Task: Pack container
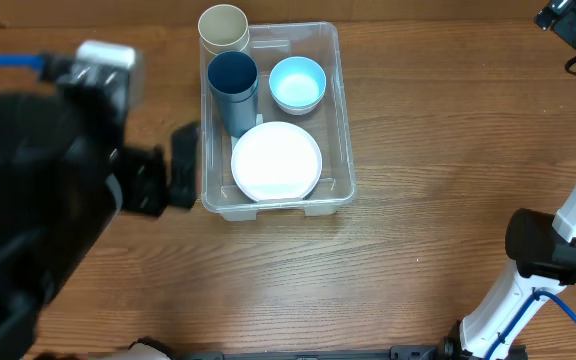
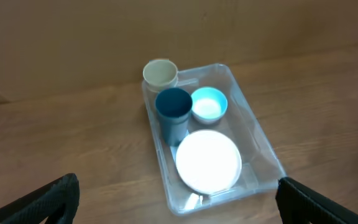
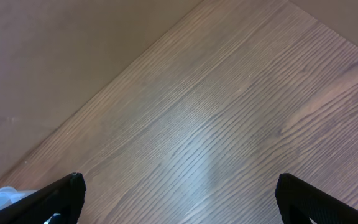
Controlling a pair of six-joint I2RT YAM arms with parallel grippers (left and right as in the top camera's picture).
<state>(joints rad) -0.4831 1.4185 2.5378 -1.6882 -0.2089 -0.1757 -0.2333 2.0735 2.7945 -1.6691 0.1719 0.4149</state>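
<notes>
The clear plastic container (image 1: 345,120) stands at the table's middle back and also shows in the left wrist view (image 2: 263,140). Inside it are a dark blue cup (image 1: 233,85), a light blue bowl (image 1: 297,83) and a white plate (image 1: 276,161). A beige cup (image 1: 224,28) stands at the container's far left corner; I cannot tell whether it is inside or just outside. My left gripper (image 2: 179,208) (image 1: 183,165) is open and empty, raised to the left of the container. My right gripper (image 3: 179,199) is open and empty over bare wood at the far right (image 1: 573,25).
The brown wooden table (image 1: 418,220) surrounds the container. The left arm's black bulk (image 1: 28,210) fills the left side of the overhead view. The right arm's white base (image 1: 548,260) stands at the front right. A wall edge shows beyond the table in the right wrist view (image 3: 73,56).
</notes>
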